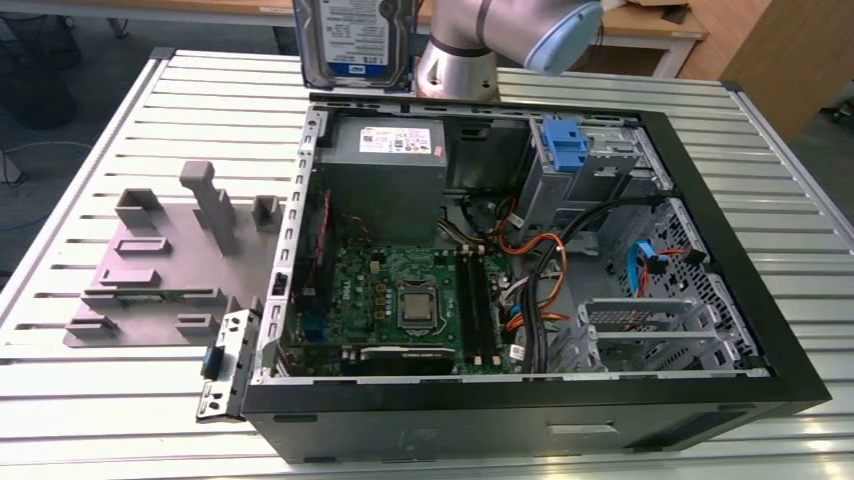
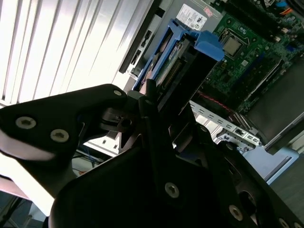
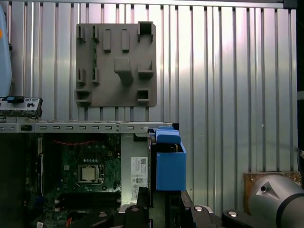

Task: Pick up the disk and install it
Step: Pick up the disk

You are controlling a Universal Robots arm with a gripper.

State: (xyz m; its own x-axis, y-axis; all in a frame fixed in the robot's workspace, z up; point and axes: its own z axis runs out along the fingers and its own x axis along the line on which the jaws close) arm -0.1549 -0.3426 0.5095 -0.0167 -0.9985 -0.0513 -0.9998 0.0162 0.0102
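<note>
Exterior view shows the disk (image 1: 354,45) upright beyond the far edge of the open computer case (image 1: 534,405), close to the arm's base. In the second wrist view the tool (image 2: 159,102) is clamped on it, with the blue bracket end farthest from the tool. The pick-up looks done. The install is not, since the disk is outside the case. Inside, loose cables (image 1: 541,270) run beside the drive cage (image 1: 641,330) and could get in the way. A grey stand (image 1: 160,270) sits on the table (image 1: 80,150) just beside the case.

Labels on the disk (image 1: 350,40) and grey box (image 1: 387,150) are illegible.
</note>
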